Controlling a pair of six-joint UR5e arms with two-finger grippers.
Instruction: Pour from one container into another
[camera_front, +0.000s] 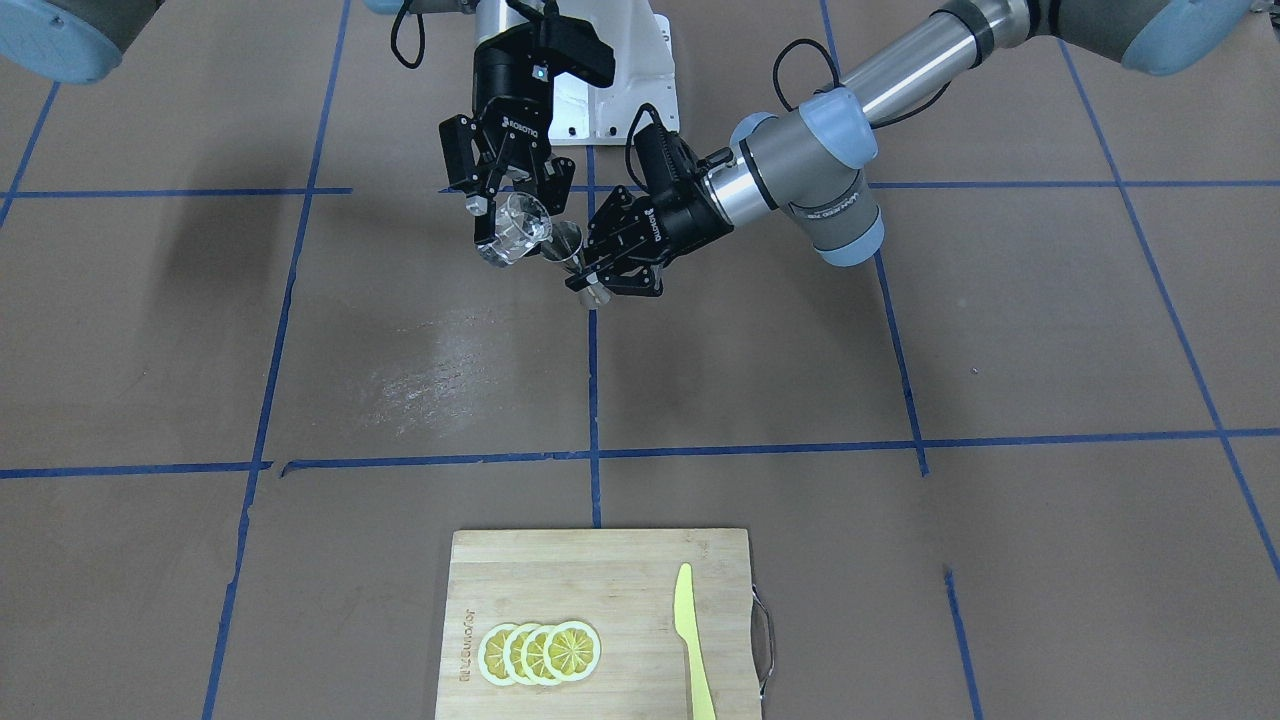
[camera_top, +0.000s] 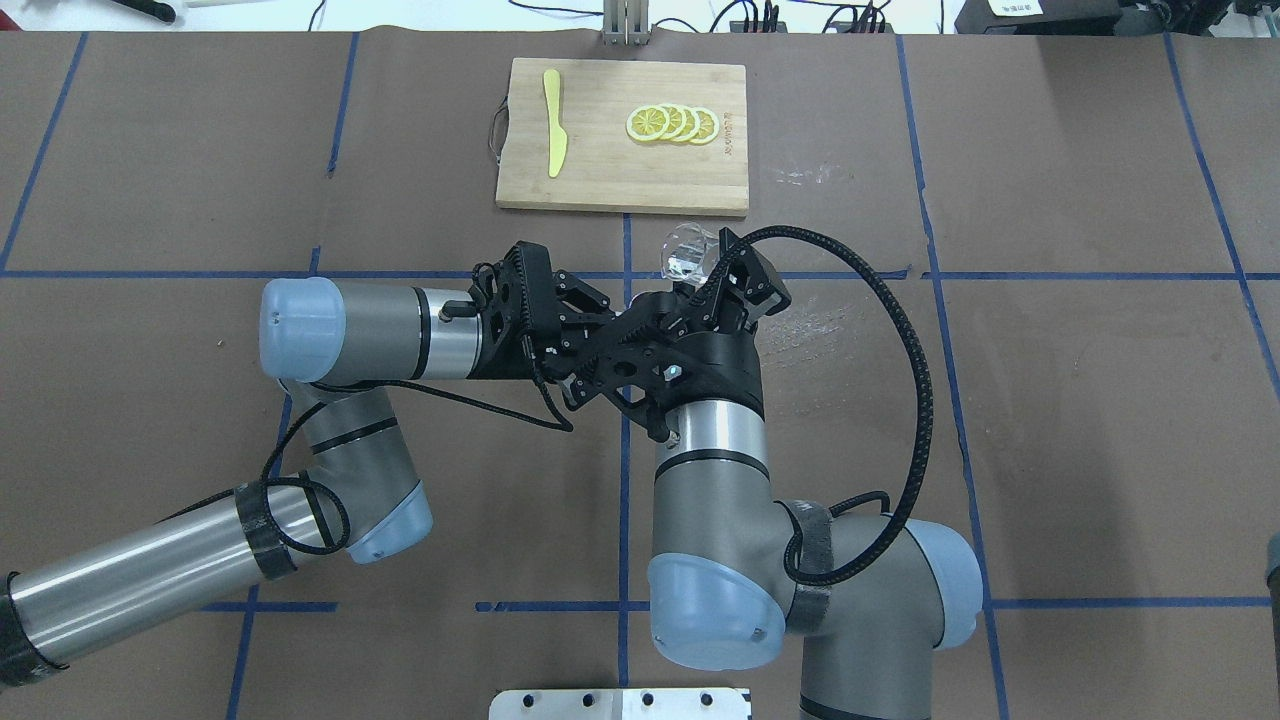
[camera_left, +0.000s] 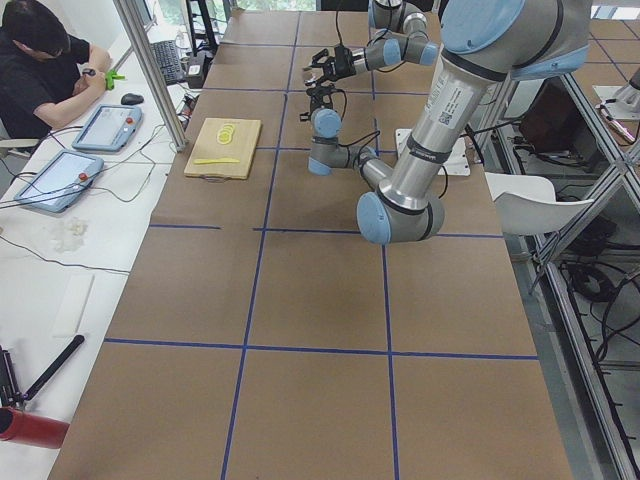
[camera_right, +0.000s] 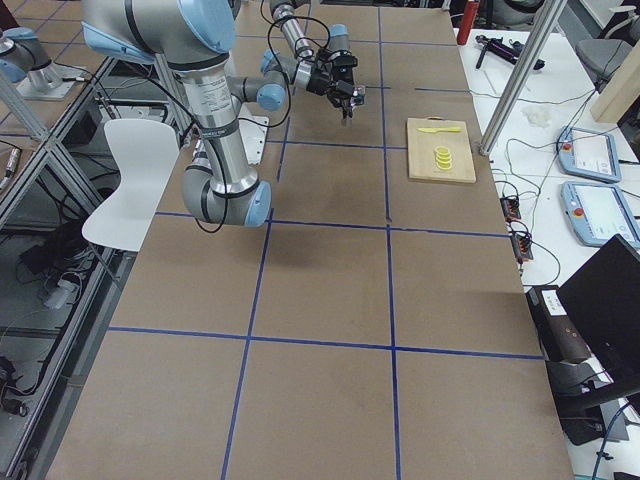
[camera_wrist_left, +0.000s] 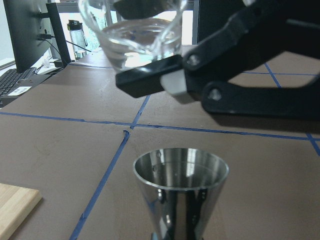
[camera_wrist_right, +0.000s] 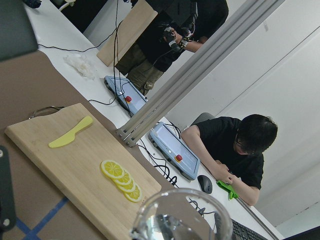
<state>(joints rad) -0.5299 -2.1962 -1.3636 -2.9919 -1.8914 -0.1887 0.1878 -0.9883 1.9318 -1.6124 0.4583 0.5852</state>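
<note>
Closest to my left wrist camera gapes the jigger (camera_wrist_left: 181, 190), mouth up, clamped low down between my left fingers (camera_front: 630, 287). Just above and beyond it, my right fingers (camera_wrist_left: 145, 82) are clamped on the glass cup (camera_wrist_left: 134, 37). The cup is tipped toward the jigger and seems to hold clear liquid. Both hang above the tabletop (camera_front: 700, 400), rim just beside rim.

My worry is the narrow mouth: if the cup's lip sits short of it when I tip more steeply, the stream will run down the steel and onto the tabletop. Smooth glass could also twist in my grip. And the two sets of fingers, so near each other, could knock and jolt the jigger.

Well beyond my fingers lies a cutting board (camera_front: 600, 570) with lemon slices (camera_front: 540, 652) and a knife (camera_front: 685, 620).
</note>
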